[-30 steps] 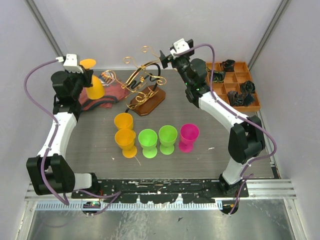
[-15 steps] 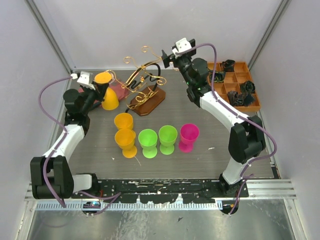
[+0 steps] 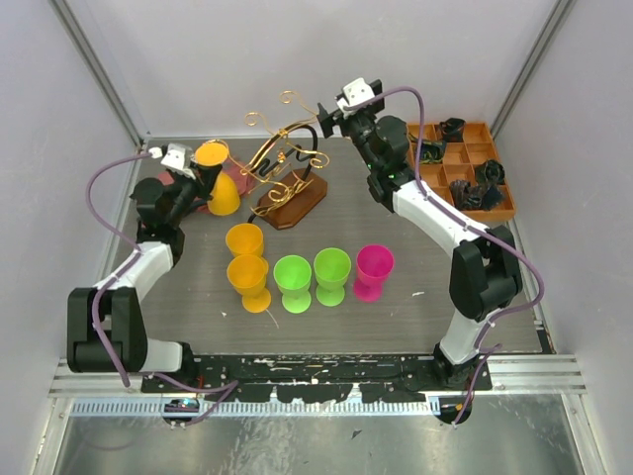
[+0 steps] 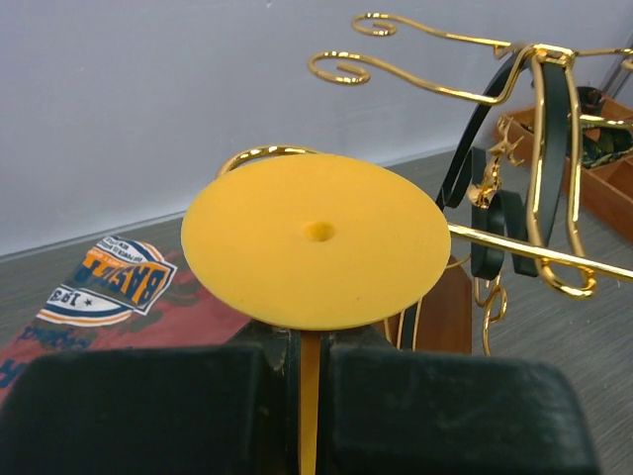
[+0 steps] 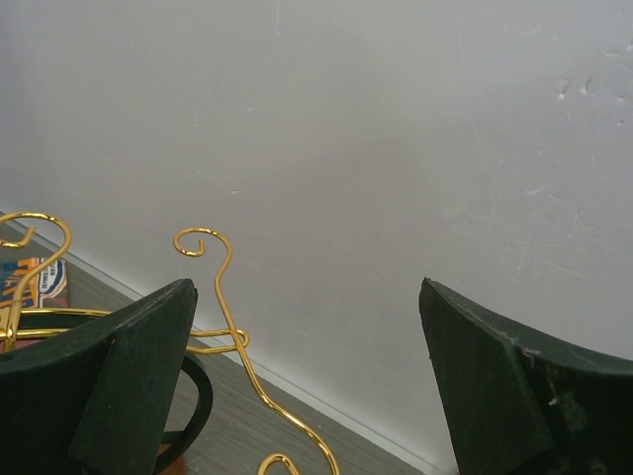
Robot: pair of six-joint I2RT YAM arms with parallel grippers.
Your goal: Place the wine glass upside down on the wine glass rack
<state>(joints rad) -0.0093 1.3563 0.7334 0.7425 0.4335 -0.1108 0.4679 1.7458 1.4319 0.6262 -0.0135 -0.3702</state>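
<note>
the left gripper (image 3: 201,172) is clenched on the thin stem of the orange wine glass (image 3: 222,194), which hangs upside down in the air, foot up and bowl down, just beside the left end of the wine glass rack (image 3: 289,166) and not yet on it. in the left wrist view the flat foot of the orange wine glass (image 4: 316,237) sits right above the left gripper (image 4: 309,358), with the gold scroll arms of the wine glass rack (image 4: 539,259) off to the right. the likeliest trouble is the wide foot catching a curled wire end instead of sliding over a rail. a push there could swing the glass in such a narrow grip, or shove or tip the light rack on its wooden base (image 3: 291,202). the right gripper (image 3: 323,116) hangs spread wide and empty near the rack's upper right scroll (image 5: 224,289), and a small drift could nudge the wire. the printed red cloth (image 4: 109,287) below is a soft landing but would not stop a dropped glass rolling. as for containers, the orange compartment tray (image 3: 487,215) holds small dark parts in several cells, too small to name. five goblets stand upright on the table, two orange (image 3: 245,240), two green (image 3: 293,277) and one magenta (image 3: 374,269), and all look empty.
</note>
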